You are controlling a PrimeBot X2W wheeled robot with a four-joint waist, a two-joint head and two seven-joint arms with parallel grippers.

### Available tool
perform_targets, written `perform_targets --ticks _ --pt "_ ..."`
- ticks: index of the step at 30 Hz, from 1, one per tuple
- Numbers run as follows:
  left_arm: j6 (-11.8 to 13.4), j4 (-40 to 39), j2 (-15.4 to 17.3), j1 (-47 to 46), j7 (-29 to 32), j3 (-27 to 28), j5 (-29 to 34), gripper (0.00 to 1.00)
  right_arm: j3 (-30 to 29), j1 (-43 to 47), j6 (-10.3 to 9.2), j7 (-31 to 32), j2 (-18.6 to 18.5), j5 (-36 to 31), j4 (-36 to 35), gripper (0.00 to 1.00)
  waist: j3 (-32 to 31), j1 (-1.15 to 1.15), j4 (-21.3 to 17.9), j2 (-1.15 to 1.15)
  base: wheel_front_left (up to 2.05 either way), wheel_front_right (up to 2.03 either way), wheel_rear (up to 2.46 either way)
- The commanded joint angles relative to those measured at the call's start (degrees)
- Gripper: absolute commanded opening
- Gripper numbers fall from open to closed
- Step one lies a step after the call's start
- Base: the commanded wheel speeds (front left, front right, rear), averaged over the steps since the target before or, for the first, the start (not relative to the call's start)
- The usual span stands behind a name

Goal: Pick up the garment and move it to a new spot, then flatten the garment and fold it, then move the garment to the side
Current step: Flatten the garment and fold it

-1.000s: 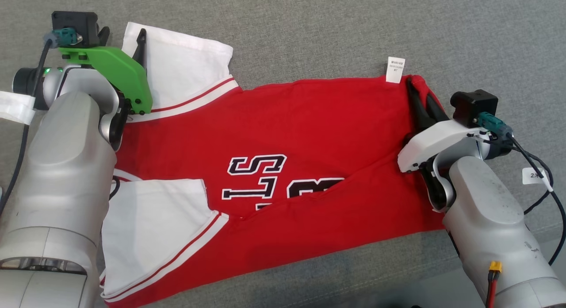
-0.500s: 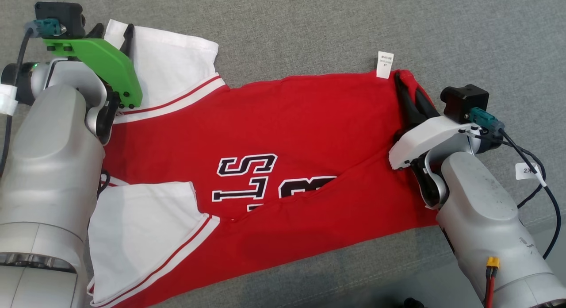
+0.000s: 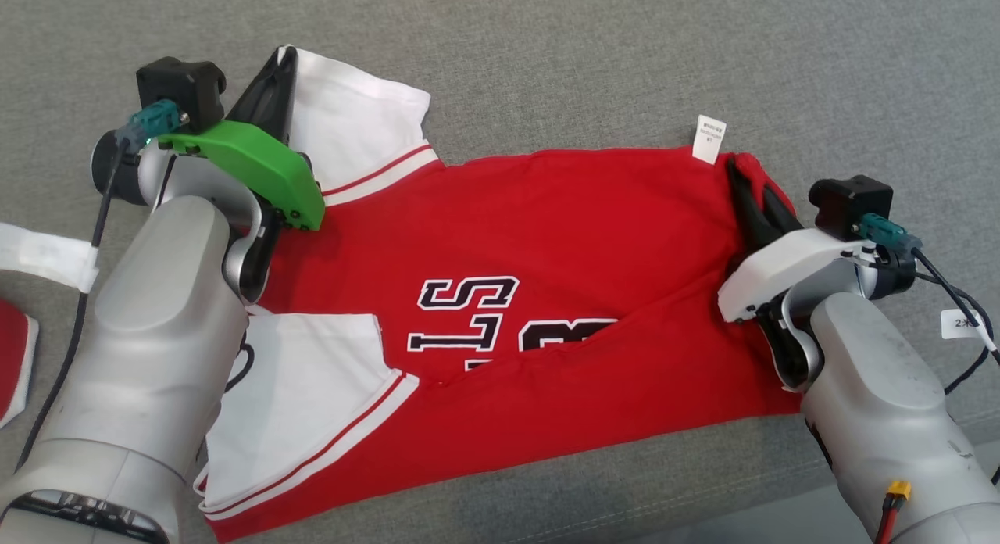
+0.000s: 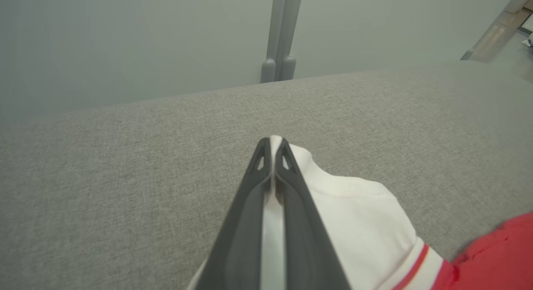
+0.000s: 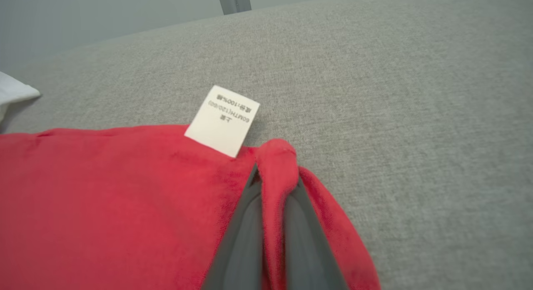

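Garment (image 3: 547,239), a red jersey with white sleeves, lies spread sideways on the grey fabric surface (image 3: 547,51), sleeves at the left. At the far left edge a red-and-white piece (image 3: 16,356) is cut off by the frame, so what it is cannot be told. The left forearm (image 3: 156,356) covers the jersey between the two sleeves. The left gripper (image 3: 283,59) is pinched together on the edge of the far sleeve (image 3: 367,130), with a sliver of white cloth between its fingers (image 4: 250,206). Mid-jersey, the black lettering (image 3: 469,317) is half hidden under a diagonal fold of red cloth. A care label (image 3: 709,137) juts from the far edge, its print too small to read. Just beside it, the right gripper (image 3: 738,169) is clamped on the red corner, which wraps over its tips.
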Motion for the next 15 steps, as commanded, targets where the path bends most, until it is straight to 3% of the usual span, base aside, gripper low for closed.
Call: perform_targets --ticks 1,8,15 --pt "0.1 -2.2 1.2 2.1 -1.1 -1.7 -1.2 0.0 0.1 1.8 -0.01 0.2 -1.0 0.8 0.7 0.0 -2.8 0.0 2.4 0.0 0.0 0.0 0.0" --pt "0.1 -10.2 4.2 8.7 -2.7 -4.4 -5.3 0.0 0.9 3.7 -0.01 0.2 -3.0 2.3 1.5 0.0 -5.5 0.0 4.7 0.0 0.0 0.0 0.0" --pt "0.1 -18.3 4.7 18.0 -2.7 0.2 -5.0 0.0 2.3 6.3 -0.01 0.1 -4.5 3.4 2.1 0.0 -9.6 0.0 6.8 0.0 0.0 0.0 0.0"
